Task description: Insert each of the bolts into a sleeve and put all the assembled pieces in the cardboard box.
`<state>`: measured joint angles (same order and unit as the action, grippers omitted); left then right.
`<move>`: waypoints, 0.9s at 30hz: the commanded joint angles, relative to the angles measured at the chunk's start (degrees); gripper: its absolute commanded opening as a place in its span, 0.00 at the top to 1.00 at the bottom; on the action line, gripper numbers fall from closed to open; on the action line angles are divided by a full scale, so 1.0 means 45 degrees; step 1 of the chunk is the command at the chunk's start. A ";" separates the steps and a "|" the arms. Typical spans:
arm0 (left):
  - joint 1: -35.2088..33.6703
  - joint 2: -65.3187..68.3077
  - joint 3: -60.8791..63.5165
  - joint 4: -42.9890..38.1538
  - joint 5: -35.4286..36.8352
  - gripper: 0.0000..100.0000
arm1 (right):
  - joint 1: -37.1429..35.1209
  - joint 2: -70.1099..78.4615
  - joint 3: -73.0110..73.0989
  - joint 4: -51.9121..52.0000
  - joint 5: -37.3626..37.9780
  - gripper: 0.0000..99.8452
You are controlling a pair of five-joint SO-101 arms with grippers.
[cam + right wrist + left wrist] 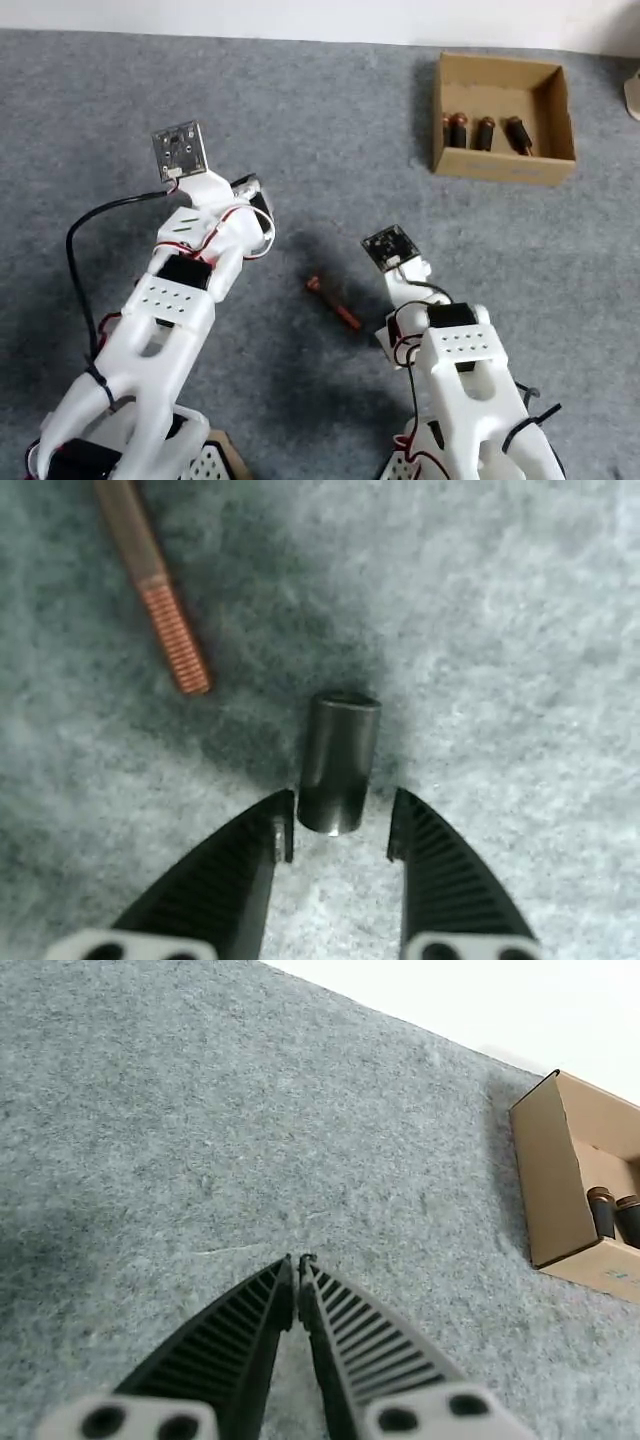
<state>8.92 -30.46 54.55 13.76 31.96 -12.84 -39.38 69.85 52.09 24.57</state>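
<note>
Nearest the camera, the left arm and the right arm rose side by side from the near edge of the grey, felt-like counter. The right jaws stood partly open and pointed down at the counter. Their two dark ribbed tips sat on either side of the near end of a dark sleeve, close to it, but it could not be told whether they touched it. The sleeve lay on its side on the counter with its open far end turned away from the jaws. Just beyond it and apart from it lay a copper-coloured bolt, its threaded end toward the sleeve. From above, the bolt lay slantwise on the counter between the two arms, head away from the right arm. The left jaws were closed with their tips meeting and nothing between them, hanging above bare counter well apart from the bolt. Farthest off, toward the far right corner of the counter, stood the open cardboard box, also seen from the left wrist. Inside it, four assembled pieces lay side by side, dark sleeves with copper ends showing.
</note>
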 commanded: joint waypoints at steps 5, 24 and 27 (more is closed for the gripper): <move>-0.0147 -0.0068 -0.0088 0.0020 0.0020 0.97 | 0.0088 -0.0303 -0.1162 -0.0147 0.0000 0.86; -0.0147 -0.0068 -0.0088 0.0020 0.0020 0.97 | -0.0479 0.0264 -0.2120 -0.0068 -0.1094 0.91; -0.0186 -0.0068 -0.0088 0.0020 0.0020 0.97 | -0.0615 0.1651 -0.2549 0.0147 -0.1250 0.88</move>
<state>8.92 -30.46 54.55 13.76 31.96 -14.77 -36.04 62.02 52.09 19.91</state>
